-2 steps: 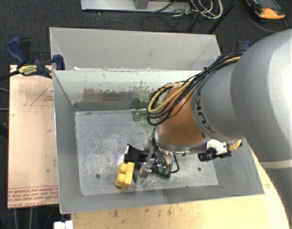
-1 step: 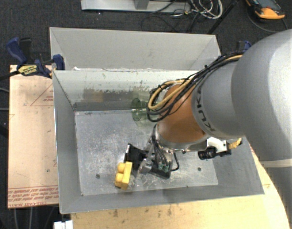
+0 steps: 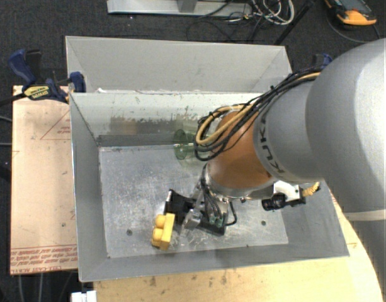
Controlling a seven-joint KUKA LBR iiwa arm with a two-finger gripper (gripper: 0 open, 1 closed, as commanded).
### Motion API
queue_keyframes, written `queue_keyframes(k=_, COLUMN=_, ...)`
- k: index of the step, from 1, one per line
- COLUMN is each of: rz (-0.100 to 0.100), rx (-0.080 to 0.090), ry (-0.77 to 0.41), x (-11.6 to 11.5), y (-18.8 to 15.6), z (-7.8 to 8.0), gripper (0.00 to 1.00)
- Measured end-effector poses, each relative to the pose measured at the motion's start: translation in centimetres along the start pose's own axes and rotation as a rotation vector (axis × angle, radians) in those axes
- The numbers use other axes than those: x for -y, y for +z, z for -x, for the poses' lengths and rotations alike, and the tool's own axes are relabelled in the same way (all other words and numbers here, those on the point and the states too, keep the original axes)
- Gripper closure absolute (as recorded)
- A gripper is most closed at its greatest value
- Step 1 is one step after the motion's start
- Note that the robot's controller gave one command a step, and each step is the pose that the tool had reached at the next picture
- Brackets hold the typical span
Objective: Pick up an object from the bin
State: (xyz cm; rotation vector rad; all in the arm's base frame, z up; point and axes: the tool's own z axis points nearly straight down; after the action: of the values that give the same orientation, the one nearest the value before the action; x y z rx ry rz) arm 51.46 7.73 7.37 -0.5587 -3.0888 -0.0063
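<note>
- Camera view: the arm [image 3: 344, 131] comes in from the right and bends down into the bin [image 3: 85, 187], its orange cover [image 3: 237, 162] and looped cables [image 3: 243, 115] hanging over the middle of the floor.
- The gripper [image 3: 204, 218] is low over the floor, near the front edge and about midway along it.
- Whether the gripper is open or closed I cannot tell; its tip is a dark tangle of metal and shadow, and nothing can be made out in its grasp.
- A yellow block [image 3: 162, 230] lies on the floor just left of the gripper, close to the front edge, apart from the tip.
- A black piece [image 3: 175, 203] sits just behind the block, between it and the gripper, seemingly touching both.
- A clear green thing [image 3: 184, 147] rests against the back wall, near its middle, partly behind the cover.
- A small white piece [image 3: 287, 192] with a black part and an orange end shows by the right edge, under the arm; it may be a loose thing.
</note>
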Motion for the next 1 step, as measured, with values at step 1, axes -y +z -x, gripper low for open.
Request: queue_keyframes(k=1, rz=-0.001, rx=-0.002, ry=0.0, x=0.02, y=-0.39, z=-0.1, gripper=1.0)
